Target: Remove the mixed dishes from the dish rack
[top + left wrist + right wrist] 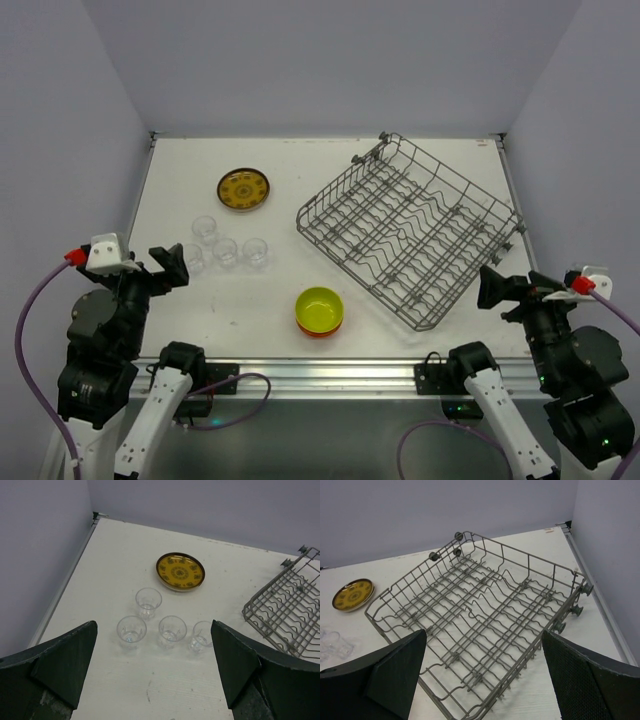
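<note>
The grey wire dish rack lies on the right of the table with no dishes in it; it also fills the right wrist view. The brown-and-yellow patterned plate sits at the back left. Several clear glasses stand upright in front of it, and show in the left wrist view. A yellow-green bowl is stacked on an orange bowl at the front centre. My left gripper is open and empty, just left of the glasses. My right gripper is open and empty by the rack's near right corner. The beige plates are out of view.
White table with raised edges and grey-violet walls on three sides. The patterned plate shows in the left wrist view beyond the glasses, and in the right wrist view left of the rack. The rack's corner shows at the right of the left wrist view.
</note>
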`<state>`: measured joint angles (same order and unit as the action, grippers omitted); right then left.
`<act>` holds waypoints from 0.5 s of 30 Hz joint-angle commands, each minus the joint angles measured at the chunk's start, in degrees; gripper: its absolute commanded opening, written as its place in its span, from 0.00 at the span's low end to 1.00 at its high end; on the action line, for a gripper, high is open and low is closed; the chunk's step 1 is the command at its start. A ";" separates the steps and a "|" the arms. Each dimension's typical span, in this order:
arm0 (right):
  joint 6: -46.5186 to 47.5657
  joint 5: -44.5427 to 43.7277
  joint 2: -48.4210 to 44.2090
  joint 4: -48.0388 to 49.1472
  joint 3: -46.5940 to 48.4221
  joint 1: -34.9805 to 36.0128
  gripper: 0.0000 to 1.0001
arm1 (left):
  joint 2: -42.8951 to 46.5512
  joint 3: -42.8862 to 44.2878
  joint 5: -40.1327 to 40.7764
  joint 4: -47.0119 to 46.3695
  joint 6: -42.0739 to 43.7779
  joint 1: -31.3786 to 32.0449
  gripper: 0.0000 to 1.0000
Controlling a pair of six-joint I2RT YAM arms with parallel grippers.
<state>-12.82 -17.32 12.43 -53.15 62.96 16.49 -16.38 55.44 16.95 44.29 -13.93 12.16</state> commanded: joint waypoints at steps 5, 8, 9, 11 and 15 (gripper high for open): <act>-1.68 -1.14 2.25 2.34 -1.17 0.12 0.99 | 0.65 -1.30 1.24 -2.81 -0.66 0.40 1.00; -1.95 -0.43 2.69 2.96 -2.05 0.12 0.99 | 0.83 -1.56 0.54 -3.51 -0.66 0.40 1.00; -2.03 -0.43 2.87 3.31 -2.22 0.12 0.99 | 0.74 -1.65 -0.33 -3.95 -0.40 0.40 1.00; -2.03 -0.43 3.04 3.40 -2.58 0.12 0.99 | 0.65 -1.83 -0.95 -4.30 -0.04 0.40 1.00; -2.03 -0.70 3.13 3.84 -2.58 0.12 0.99 | 0.47 -2.09 -1.31 -5.00 0.22 0.40 1.00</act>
<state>-14.35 -17.45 14.48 -52.12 60.38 16.49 -15.97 53.93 16.64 42.48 -14.31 12.16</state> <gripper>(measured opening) 0.990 0.996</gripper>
